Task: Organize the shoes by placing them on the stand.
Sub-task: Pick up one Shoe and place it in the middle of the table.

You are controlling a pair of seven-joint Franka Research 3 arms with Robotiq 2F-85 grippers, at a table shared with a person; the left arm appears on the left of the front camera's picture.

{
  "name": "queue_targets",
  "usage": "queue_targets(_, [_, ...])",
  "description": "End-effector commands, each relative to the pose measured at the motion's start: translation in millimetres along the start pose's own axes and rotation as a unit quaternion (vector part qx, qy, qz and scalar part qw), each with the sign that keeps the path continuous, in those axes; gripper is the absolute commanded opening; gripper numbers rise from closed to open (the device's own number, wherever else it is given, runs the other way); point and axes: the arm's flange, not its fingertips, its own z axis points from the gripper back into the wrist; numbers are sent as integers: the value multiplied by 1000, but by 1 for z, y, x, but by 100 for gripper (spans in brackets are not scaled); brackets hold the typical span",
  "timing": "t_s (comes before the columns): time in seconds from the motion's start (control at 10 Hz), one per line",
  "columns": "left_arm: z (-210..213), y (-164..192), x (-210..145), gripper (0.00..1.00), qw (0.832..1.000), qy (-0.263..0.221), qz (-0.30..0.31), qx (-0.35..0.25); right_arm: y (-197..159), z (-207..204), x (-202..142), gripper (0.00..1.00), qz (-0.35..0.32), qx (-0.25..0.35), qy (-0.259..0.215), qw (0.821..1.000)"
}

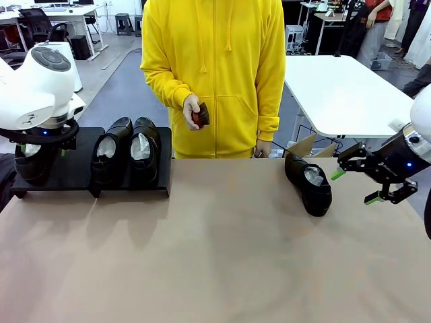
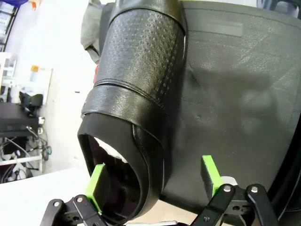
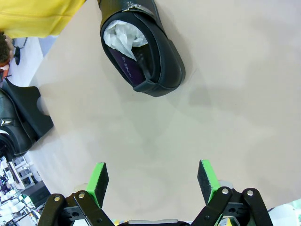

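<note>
The left gripper (image 2: 154,177) is hanging over the left end of the stand (image 1: 73,169) with its jaws spread wide and clamping nothing. One green pad is sitting at the heel opening of the leftmost shoe (image 2: 136,84) and the other outside it, so the shoe's side wall is standing unpinched between them. That shoe is resting on the matte-black platform with its heel toward the gripper, white paper showing inside. A second shoe (image 1: 110,153) and a third shoe (image 1: 145,149) are sitting side by side on the right half of the stand, close enough to be touching, each stuffed with white paper. The fourth shoe (image 1: 308,183) is lying on the tan tabletop (image 1: 215,256) at the right, well apart from the stand, opening upward. The right gripper (image 1: 355,186) is hovering just beside it, fully open and empty, with bare tabletop between its green pads in the right wrist view. Across the table, a person in a yellow hoodie (image 1: 215,60) is holding a small reddish-brown brush (image 1: 201,116) in one hand (image 1: 191,108).
</note>
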Motion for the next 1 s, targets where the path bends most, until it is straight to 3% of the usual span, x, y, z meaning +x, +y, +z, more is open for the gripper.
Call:
queue_targets(0.0, [-1,3,4,100,1000,-5,-4,-3,0,1,2,100,8,4,-1,1000])
queue_targets(0.4, [-1,-1,0,100,1000,0,-1,0,0,1,2,100,8,4,-1,1000])
queue_targets(0.5, [44,-18,-10,100,998,-34,-37,-25,0,1,2,100,8,4,-1,1000])
queue_targets(0.7, [95,-45,-43,100,995,2,-56,-81,0,1,2,100,8,4,-1,1000])
queue_targets(0.9, [118,-51,-70,100,986,88,-73,-124,0,1,2,100,8,4,-1,1000])
